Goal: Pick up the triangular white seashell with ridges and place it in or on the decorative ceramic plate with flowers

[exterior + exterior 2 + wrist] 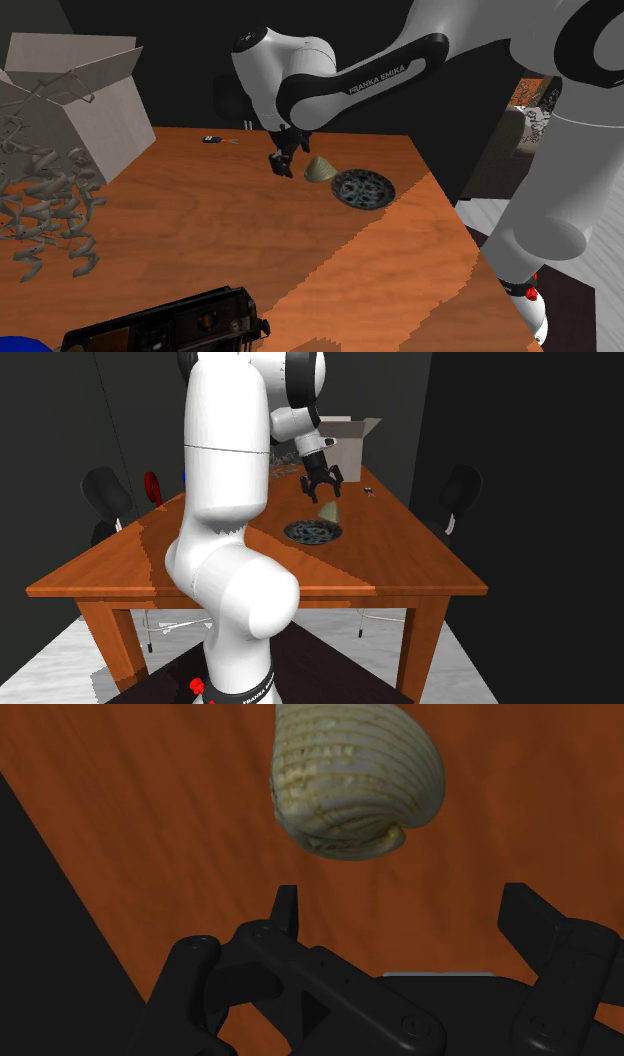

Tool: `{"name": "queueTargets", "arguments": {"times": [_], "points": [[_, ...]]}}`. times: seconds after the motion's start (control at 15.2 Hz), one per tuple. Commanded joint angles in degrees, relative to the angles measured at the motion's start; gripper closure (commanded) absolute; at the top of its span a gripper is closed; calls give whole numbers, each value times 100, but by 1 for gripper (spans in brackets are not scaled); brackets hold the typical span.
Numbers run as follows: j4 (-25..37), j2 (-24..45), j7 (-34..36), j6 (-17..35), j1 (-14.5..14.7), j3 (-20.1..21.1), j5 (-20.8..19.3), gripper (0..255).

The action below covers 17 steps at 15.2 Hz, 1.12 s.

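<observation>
Hand: all black, fingers spread wide with nothing between them, hovering above the surface.
Seashell: pale and ridged, lying on the reddish-brown wood just beyond the fingertips, untouched. In the shoulder view it sits at about 3 o'clock from the hand.
Plate: round, dark, patterned. It is just beside the seashell, at about 4 o'clock from it in the shoulder view.
Box: open and pale, at the far corner, 10 o'clock from the hand in the shoulder view, with grey curled strips spilling beside it.
Small dark item: near the far edge.
Black device: at the near edge, 7 o'clock from the hand.
</observation>
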Motion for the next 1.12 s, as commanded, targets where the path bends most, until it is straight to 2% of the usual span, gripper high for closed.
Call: {"name": "queueTargets", "arguments": {"times": [0.0, 0.07, 0.13, 0.73, 0.79, 0.86, 0.92, 0.99, 1.06], "points": [[-1, 0, 0, 1, 0, 0, 0, 0], [0, 0, 0, 1, 0, 0, 0, 0], [0, 0, 0, 1, 0, 0, 0, 255], [0, 0, 0, 1, 0, 0, 0, 255], [0, 0, 0, 1, 0, 0, 0, 0], [-855, -827, -605, 1011, -379, -40, 719, 0], [-1649, -1581, -1396, 1929, -630, -190, 1589, 0], [-2369, -2214, -2333, 2703, -639, -529, 2567, 0], [-3005, -2701, -3359, 3322, -407, -1054, 3582, 0]]}}
